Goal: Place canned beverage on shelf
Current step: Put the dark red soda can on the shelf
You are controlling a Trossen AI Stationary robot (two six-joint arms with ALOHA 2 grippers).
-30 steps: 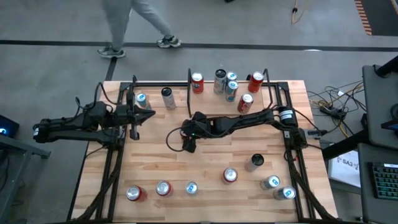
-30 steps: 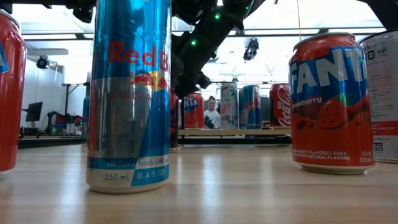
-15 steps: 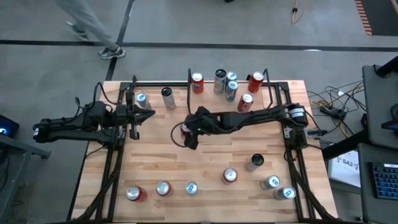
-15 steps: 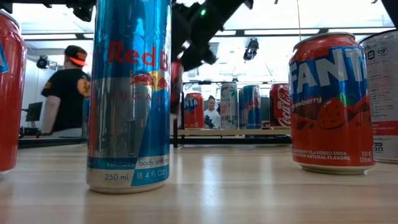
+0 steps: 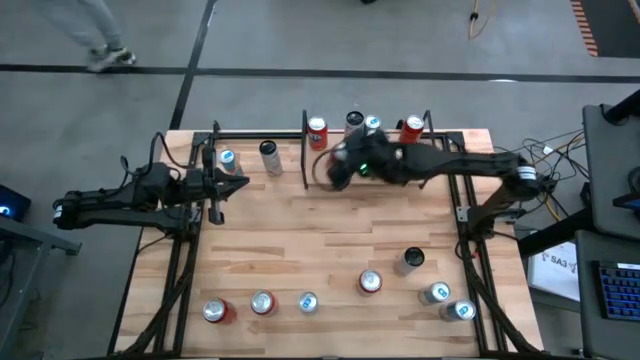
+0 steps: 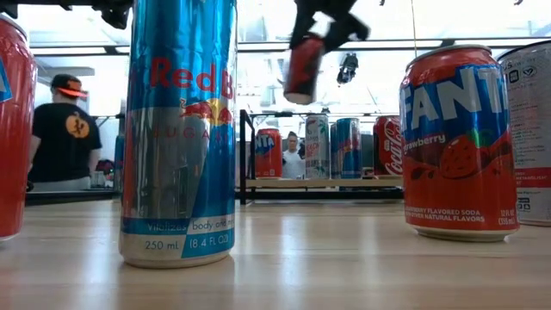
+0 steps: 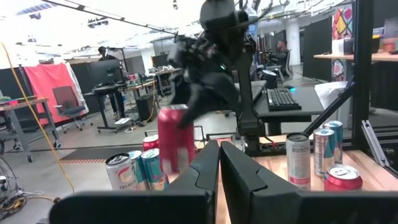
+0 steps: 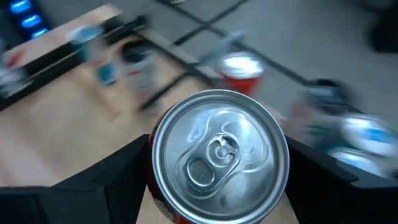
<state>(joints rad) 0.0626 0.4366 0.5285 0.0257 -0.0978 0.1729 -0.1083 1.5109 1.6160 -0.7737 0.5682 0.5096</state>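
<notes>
Can (image 8: 219, 158) is clamped in the right gripper (image 5: 340, 170), fingers spread wide around its sides w/ the silver pull-tab top facing straight into the right wrist cam, so the jaws are far apart but def gripping, not empty. In the low view that same red can (image 6: 303, 69) hangs up in the air, tilted a bit, well clear of the tabletop (image 6: 344, 258) and above the row of cans at the back. From overhead the right arm reaches across to the back of the table, gripper over the left end of the shelf (image 5: 437, 152), right by its left black rail and next to a red can w/ a white top (image 5: 317, 132) already standing there. Shelf also has a few more cans on it: a silver/blue pair and another red one (image 5: 411, 130) toward the right end. Left gripper (image 5: 216, 196) sits at the left side of the table, fingers pressed together, holding nothing, just parked near a blue-top can (image 5: 227, 159) and a dark-top can (image 5: 270, 157). Left wrist cam looks past its closed fingers (image 7: 205, 168) at the right arm carrying the red can (image 7: 176, 138), blurry. Front of the table has a tall Red Bull can (image 6: 179, 129) and a Fanta can (image 6: 456, 142) close to the low cam. Person in a black shirt (image 6: 62, 142) in the room behind.
</notes>
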